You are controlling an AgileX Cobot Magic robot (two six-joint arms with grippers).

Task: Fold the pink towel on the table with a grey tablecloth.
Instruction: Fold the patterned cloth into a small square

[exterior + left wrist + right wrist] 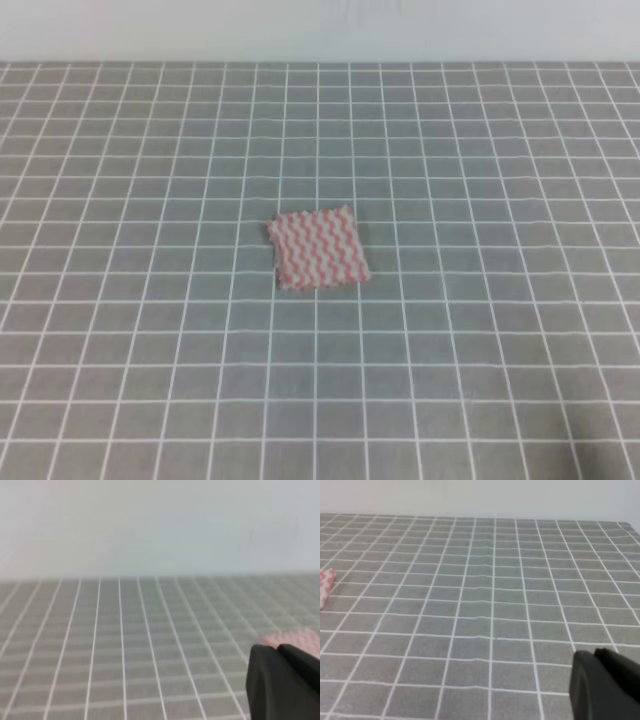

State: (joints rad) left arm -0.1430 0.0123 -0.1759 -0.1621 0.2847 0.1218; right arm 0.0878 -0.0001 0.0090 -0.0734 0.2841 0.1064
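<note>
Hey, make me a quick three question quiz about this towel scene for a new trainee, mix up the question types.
1. True or false: the pink towel lies flat and unfolded on the table with a grey tablecloth.
2. In the overhead view, how many arms are visible? A) none B) one C) two
3. Fill in: in the right wrist view, the towel shows at the ___ edge.

Key: 1 true; 2 A; 3 left

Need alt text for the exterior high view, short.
A small square pink-and-white zigzag-striped towel lies flat and unfolded near the middle of a broad table covered in grey cloth printed with a white-line grid. No robot arm or pincer shows in this view; a pale wall runs along the far edge.
</note>
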